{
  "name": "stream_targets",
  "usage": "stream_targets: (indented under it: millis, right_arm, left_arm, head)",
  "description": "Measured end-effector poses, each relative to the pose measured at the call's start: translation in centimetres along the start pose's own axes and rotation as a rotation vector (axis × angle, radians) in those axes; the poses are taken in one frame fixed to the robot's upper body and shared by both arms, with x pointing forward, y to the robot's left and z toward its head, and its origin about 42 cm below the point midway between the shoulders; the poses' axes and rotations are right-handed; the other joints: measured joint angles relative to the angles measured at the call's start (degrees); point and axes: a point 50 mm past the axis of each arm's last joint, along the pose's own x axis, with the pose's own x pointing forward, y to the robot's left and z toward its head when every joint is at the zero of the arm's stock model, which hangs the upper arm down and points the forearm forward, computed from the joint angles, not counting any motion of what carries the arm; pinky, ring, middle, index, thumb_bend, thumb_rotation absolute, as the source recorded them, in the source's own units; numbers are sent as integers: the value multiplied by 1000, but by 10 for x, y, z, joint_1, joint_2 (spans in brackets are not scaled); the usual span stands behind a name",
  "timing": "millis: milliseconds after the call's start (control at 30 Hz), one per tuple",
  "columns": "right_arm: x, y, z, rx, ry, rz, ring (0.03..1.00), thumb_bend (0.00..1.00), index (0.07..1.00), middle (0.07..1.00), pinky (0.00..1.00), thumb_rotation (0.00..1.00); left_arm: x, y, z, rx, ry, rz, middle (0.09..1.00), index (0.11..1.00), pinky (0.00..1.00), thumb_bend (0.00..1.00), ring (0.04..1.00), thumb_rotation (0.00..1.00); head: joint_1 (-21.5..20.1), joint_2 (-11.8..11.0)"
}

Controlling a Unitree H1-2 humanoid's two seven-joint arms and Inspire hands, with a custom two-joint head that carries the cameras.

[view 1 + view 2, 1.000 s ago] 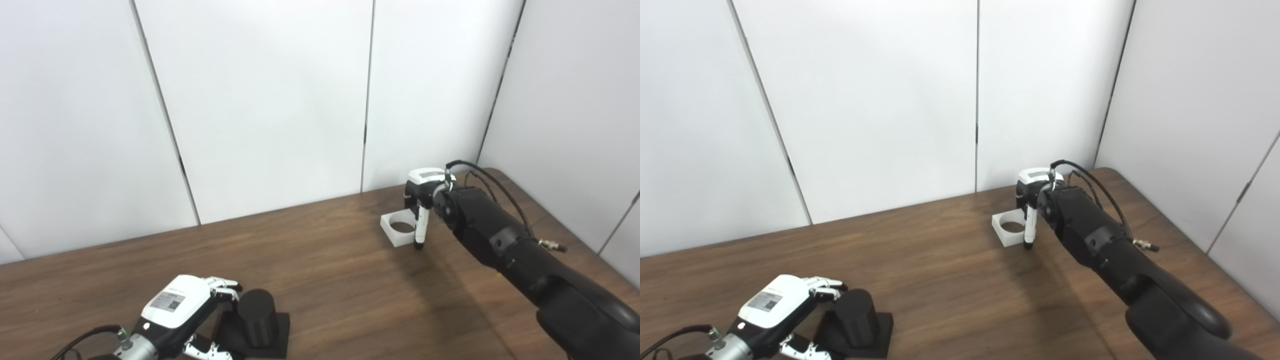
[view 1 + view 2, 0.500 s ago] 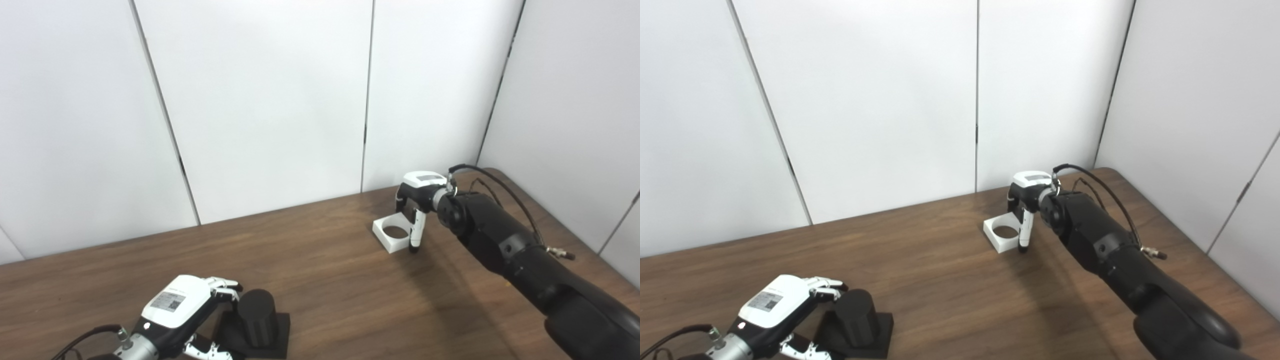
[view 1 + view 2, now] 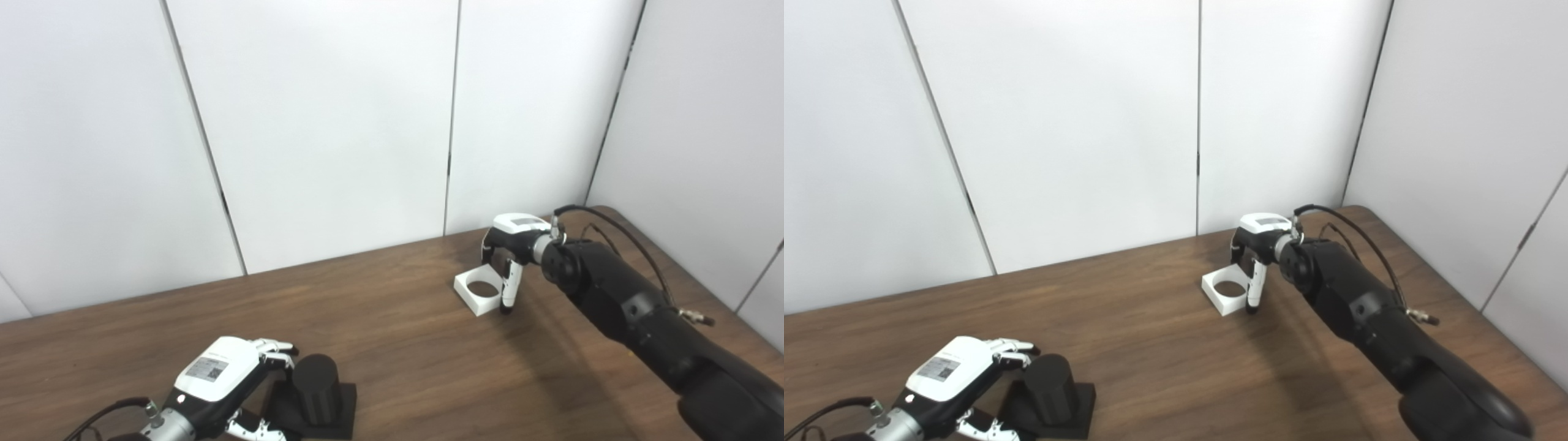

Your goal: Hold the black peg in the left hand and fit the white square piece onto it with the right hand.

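The black peg (image 3: 314,381) stands upright on its square black base (image 3: 342,409) at the table's front left. My left hand (image 3: 217,375) lies against the peg's left side, fingers on its upper part and thumb low by the base. The white square piece (image 3: 468,302), with a round hole, lies flat on the table at the back right. My right hand (image 3: 513,244) is over its right side, the thumb down its right edge and a finger on its far edge, pinching it. Both also show in the right eye view: piece (image 3: 1216,299), peg (image 3: 1048,381).
The brown wooden table (image 3: 398,343) ends at white wall panels behind and on the right. Bare wood lies between the peg and the white piece. A black cable (image 3: 618,229) loops over my right forearm.
My right hand has drawn the white square piece a little to the left and nearer along the table, turning it slightly. My left hand and the peg have not moved.
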Motion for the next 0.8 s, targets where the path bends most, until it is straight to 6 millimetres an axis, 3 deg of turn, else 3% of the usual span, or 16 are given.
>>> stream_targets:
  millis: [267,800]
  right_arm:
    - [-10,3,20,-1,-108,20,876,519,482,788,856,130]
    - [-29,-17,56,-28,-291,-18,871,520,482,786,847,132]
  left_arm:
    - [5,2,1,3,5,-19,860,491,787,524,869,63]
    - [13,2,5,-1,10,-17,868,491,798,523,882,69]
  head:
    - [36,13]
    - [101,38]
